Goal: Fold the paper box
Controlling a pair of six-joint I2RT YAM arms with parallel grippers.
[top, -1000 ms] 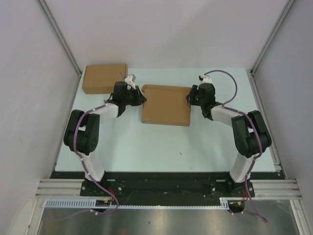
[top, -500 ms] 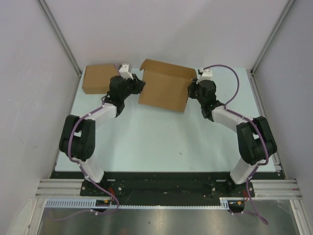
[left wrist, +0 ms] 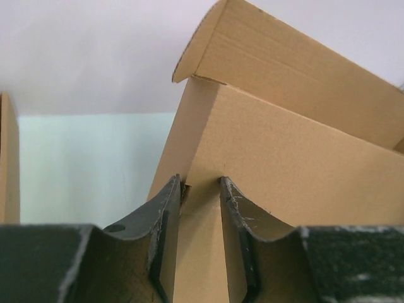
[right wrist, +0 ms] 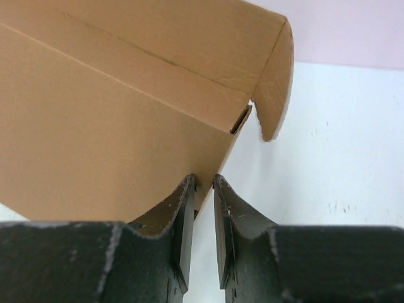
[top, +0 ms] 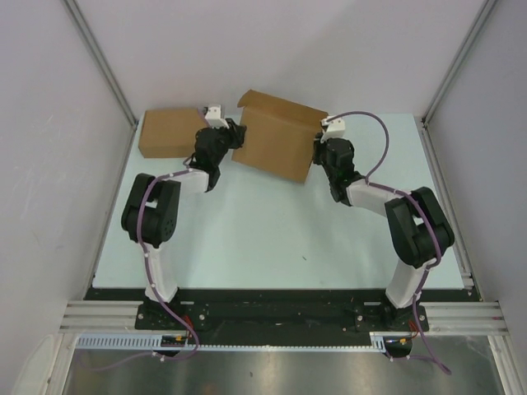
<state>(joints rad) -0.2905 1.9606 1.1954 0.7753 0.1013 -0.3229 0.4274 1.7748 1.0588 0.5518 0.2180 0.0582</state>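
We are looking at a robotics lab, into a closed test cell. A left arm (top: pixel 152 218) and a right arm (top: pixel 416 226) are bolted to a black base plate (top: pixel 280 309) at the near edge of a pale green table (top: pixel 247 247). Plain grey panels (top: pixel 49 164) on aluminium posts (top: pixel 100 62) wall in its sides and far corners. Purple cables (top: pixel 366 113) and a slotted cable duct (top: pixel 272 339) complete the rig.

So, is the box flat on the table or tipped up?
Tipped up: the box is steeply tilted, its side edges pinched by the left end effector and right end effector.
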